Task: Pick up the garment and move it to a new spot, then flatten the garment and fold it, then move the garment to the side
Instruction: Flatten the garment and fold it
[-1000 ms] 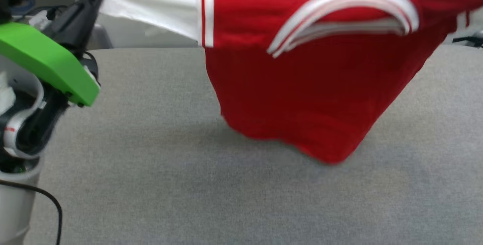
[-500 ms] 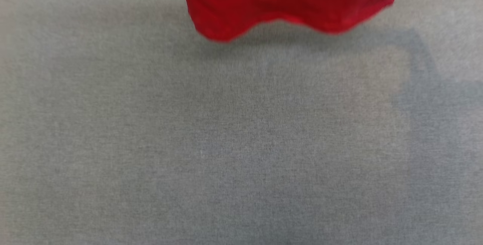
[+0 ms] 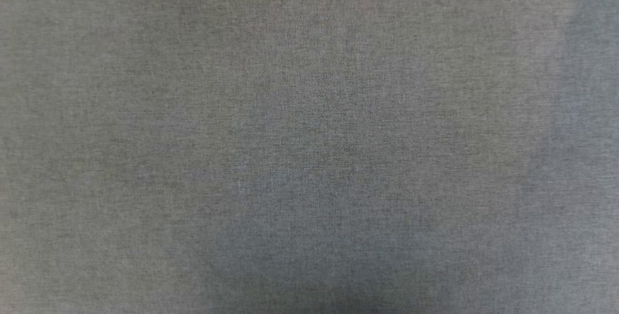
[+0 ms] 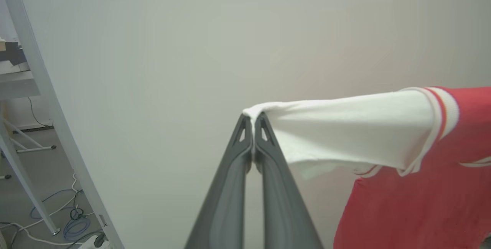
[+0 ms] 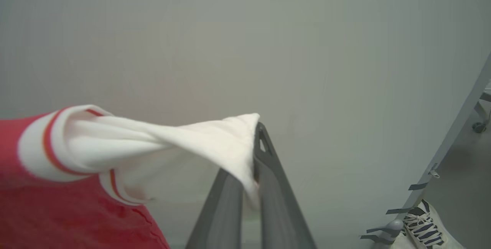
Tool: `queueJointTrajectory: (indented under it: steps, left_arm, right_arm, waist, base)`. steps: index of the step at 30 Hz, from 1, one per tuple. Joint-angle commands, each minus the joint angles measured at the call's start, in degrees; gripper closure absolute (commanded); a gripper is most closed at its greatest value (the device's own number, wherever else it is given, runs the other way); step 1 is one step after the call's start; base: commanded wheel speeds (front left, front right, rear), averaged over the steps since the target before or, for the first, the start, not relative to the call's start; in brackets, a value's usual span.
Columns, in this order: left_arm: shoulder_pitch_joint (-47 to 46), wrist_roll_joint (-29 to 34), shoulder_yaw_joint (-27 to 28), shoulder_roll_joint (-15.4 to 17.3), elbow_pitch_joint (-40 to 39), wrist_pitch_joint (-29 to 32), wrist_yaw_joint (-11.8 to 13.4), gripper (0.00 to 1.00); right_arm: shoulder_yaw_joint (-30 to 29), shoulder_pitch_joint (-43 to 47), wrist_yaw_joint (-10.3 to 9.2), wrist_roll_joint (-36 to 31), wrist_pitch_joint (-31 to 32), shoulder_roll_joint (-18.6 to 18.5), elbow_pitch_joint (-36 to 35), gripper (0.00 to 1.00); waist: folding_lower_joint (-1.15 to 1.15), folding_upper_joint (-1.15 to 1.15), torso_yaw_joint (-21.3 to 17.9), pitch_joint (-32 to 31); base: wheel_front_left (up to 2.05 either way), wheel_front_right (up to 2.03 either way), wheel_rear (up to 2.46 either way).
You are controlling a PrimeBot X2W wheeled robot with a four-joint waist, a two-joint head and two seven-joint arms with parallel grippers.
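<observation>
Left end effector (image 4: 252,121), in the left wrist view, has its two long dark fingers pressed together on the end of one white short sleeve of a red jersey-style garment (image 4: 414,203) with red-and-white striped trim at the sleeve seams. That sleeve is drawn taut from the fingertips toward the view's right, and the red body hangs below it.

The right end effector (image 5: 256,134), in the right wrist view, is clamped on the other white sleeve. The cloth drapes over one fingertip and covers it, and the twisted sleeve stretches to that view's left, where the red body shows at the lower left. The garment is held up by its two sleeves, spread between the end effectors; whether its hem touches anything cannot be told.

Behind it in both wrist views is a plain pale wall (image 4: 172,49). At the left of the left wrist view stand a slanted pale grey frame post (image 4: 46,95) and loose white and blue cables (image 4: 73,222) on the floor. At the lower right of the right wrist view is a person's pale laced shoe (image 5: 425,228).

The head view looks down on a grey woven fabric surface (image 3: 309,140), slightly blurred.
</observation>
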Motion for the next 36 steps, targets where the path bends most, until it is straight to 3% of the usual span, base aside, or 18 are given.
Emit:
queueJointTrajectory:
  steps: [1,9,17,28,36]
  left_arm:
    - [-0.78,0.37,0.24,0.18,1.60,-1.23,-0.25,1.00]
    - [6.13,-1.79,-1.25,-1.83,7.80,-5.51,-1.68,1.00]
    - [21.65,-5.65,-1.89,-3.60,10.53,-8.34,-2.25,1.00]
    - [42.65,-10.61,-5.50,-2.58,8.78,-1.28,-2.63,1.00]
    - [54.43,-13.52,-7.26,-0.46,4.83,6.32,-1.85,1.00]
  right_arm:
    - [-0.58,-0.93,-0.12,0.01,-1.48,-0.28,1.59,1.00]
    - [2.67,6.59,-0.12,2.20,-5.48,2.48,6.66,1.00]
    - [7.68,19.70,-0.12,6.71,-2.85,1.32,8.38,1.00]
    - [12.63,38.20,-0.12,15.27,8.43,-2.75,6.26,1.00]
    - [12.32,49.12,-0.12,19.98,15.00,-5.44,2.45,1.00]
  waist:
    - [-0.01,0.00,0.00,2.77]
    - [-0.01,0.00,0.27,1.64]
    - [-0.01,0.00,0.48,-4.00]
    - [-0.01,0.00,1.14,-14.46]
    - [-0.01,0.00,1.80,-20.89]
  base:
    - [0.00,0.00,0.00]
    - [0.00,0.00,0.00]
    - [0.00,0.00,0.00]
    - [0.00,0.00,0.00]
    - [0.00,0.00,0.00]
